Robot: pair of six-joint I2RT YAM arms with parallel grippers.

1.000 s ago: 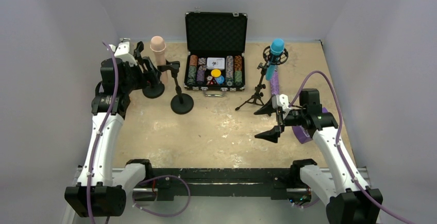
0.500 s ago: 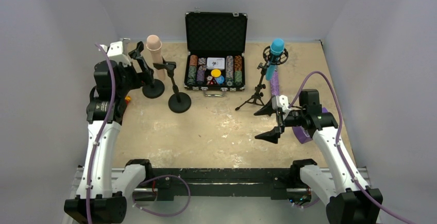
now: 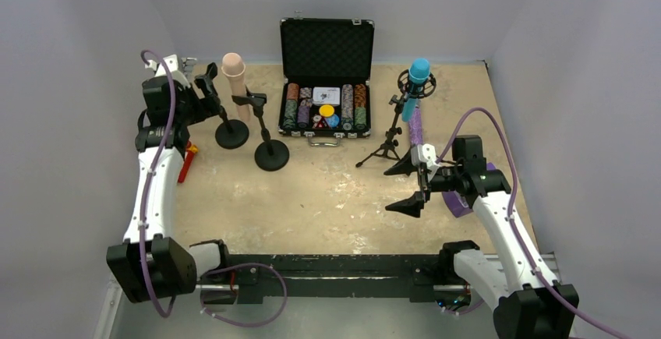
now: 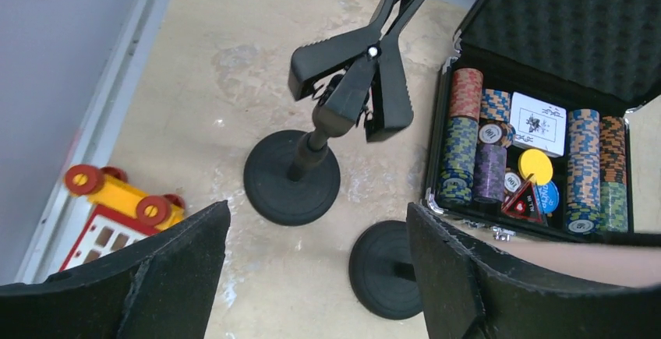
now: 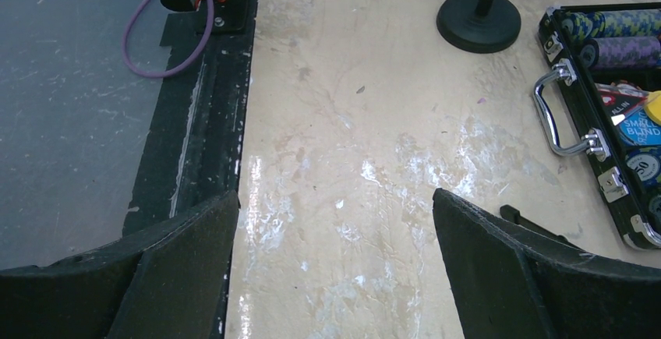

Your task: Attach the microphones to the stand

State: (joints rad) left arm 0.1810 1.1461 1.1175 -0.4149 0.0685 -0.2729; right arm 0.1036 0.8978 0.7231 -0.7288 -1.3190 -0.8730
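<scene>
Beige mic (image 3: 233, 70) and blue mic (image 3: 418, 74) stood mounted; what looked a purple mic (image 3: 415, 127) lay on the surface (image 3: 327, 199) by the tripod (image 3: 386, 148), near the right fingers (image 5: 187, 253), spread and empty like the left fingers (image 4: 171, 277) beside the bare clip stand (image 4: 343, 101), so, I judged, the next move was grasping that stand with the left fingers.

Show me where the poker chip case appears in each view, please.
Top external: the poker chip case stands open at the far middle of the table.
Left wrist: right side, lid raised.
Right wrist: right edge, only its handle side shows.
Shared landmark: the round black stand base nearest the handle.
</scene>
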